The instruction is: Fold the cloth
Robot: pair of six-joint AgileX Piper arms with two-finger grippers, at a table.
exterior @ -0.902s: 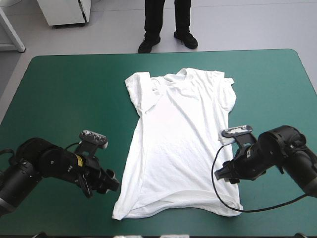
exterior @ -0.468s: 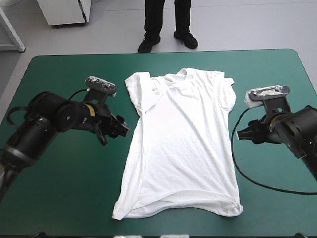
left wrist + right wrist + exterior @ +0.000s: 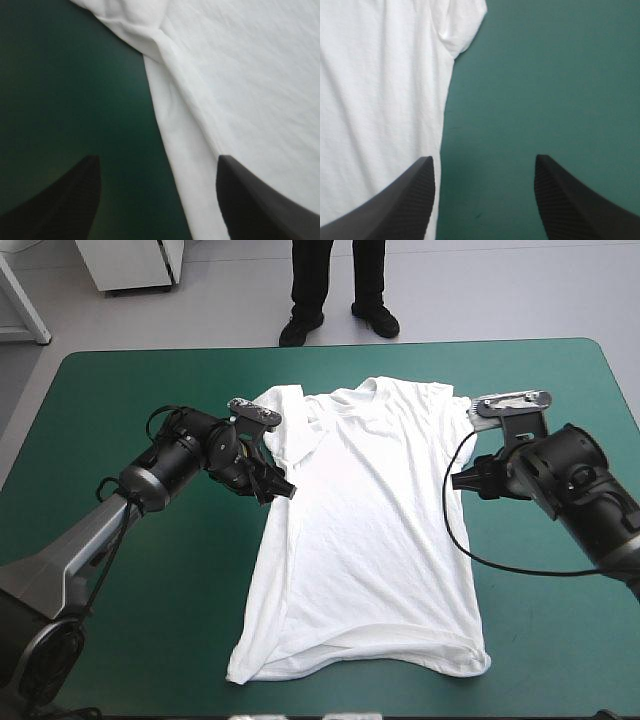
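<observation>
High view: a white T-shirt [image 3: 370, 520] lies spread flat in the middle of the teal-green cover [image 3: 120, 390], collar toward the far edge, hem toward the near edge. The sleeve [image 3: 290, 430] on the left arm's side lies turned in over the chest. The left gripper [image 3: 280, 488] is at the T-shirt's side edge just below that sleeve. The right gripper [image 3: 462, 481] is at the opposite side edge, at about the same height along the body.

Left wrist view: the left gripper's [image 3: 157, 162] black fingers stand wide apart, holding nothing. The T-shirt's [image 3: 250, 75] side edge runs between them, one finger over white fabric, the other over the cover.

Right wrist view: the right gripper [image 3: 484, 160] is likewise spread and empty. One finger is at the T-shirt's [image 3: 380, 100] edge, the other is over bare cover, and a short sleeve shows farther ahead.

Progress, as a judgement: the spreading looks finished, but no fold of the body shows. Both grippers seem placed to take the side edges, so the grasp and every fold are left to do.
</observation>
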